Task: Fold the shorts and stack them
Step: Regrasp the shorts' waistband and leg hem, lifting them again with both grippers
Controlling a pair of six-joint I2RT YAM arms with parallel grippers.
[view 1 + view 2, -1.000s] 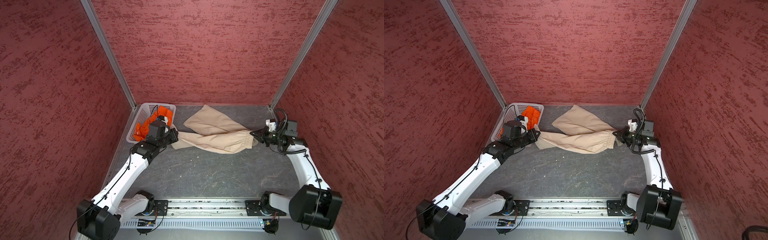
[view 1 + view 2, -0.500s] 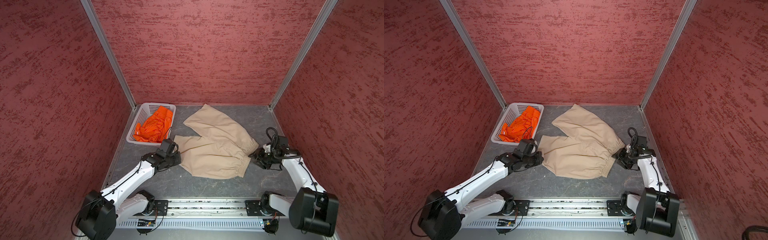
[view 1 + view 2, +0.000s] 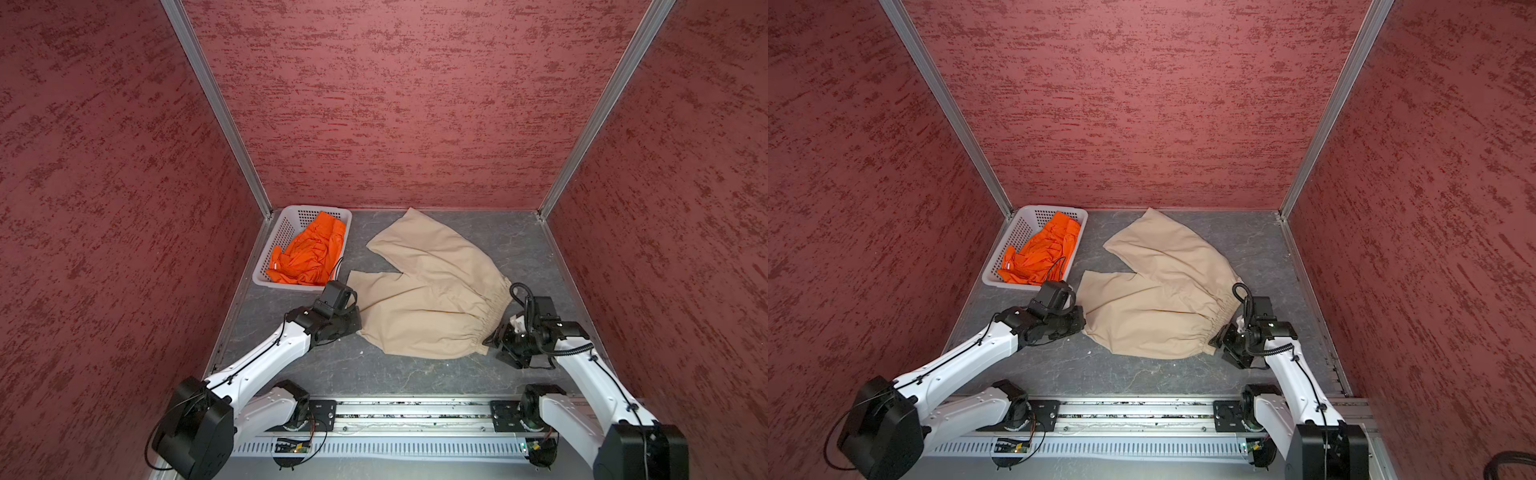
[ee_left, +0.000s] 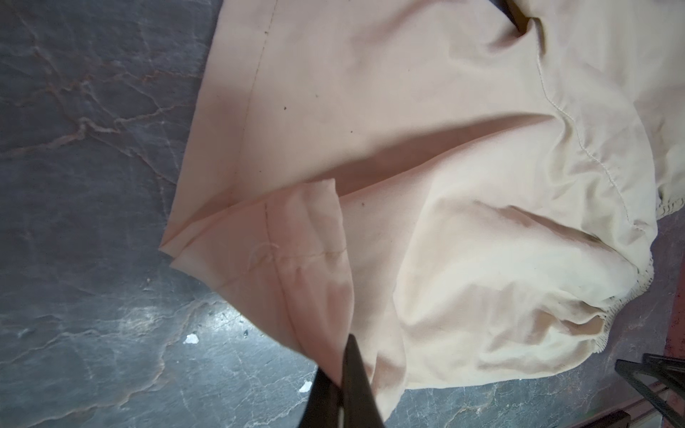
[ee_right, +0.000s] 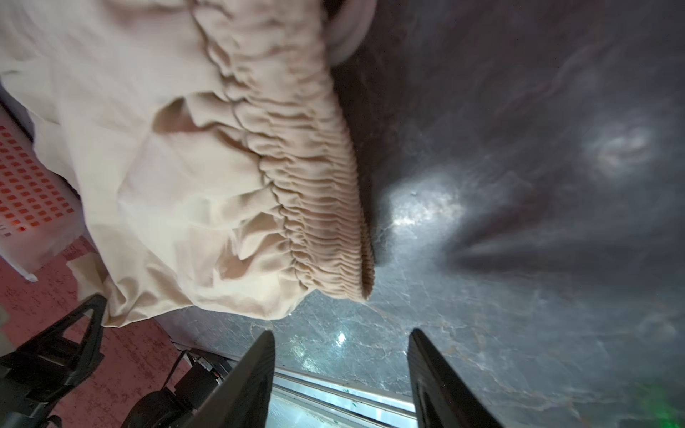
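Table (image 3: pixel 415 374) — 1 orange shorts (image 3: pixel 311 253); 1 beige shorts (image 3: pixel 432 299), left gripper (image 4: pixel 337 359) clamping; right gripper (image 5: pixel 341 333) released.

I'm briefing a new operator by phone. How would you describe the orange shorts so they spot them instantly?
Look to the back left corner of the red-walled booth, where a white perforated basket sits on the grey table. The orange shorts lie crumpled inside it, the only bright garment; the beige shorts lie spread on the table alongside.

- Dark grey veined counter (image 3: pixel 415 376) carries two things.
- Beige shorts (image 3: pixel 432 299) lie spread, centre toward three o'clock.
- White perforated basket (image 3: pixel 279 239) stands at ten o'clock.
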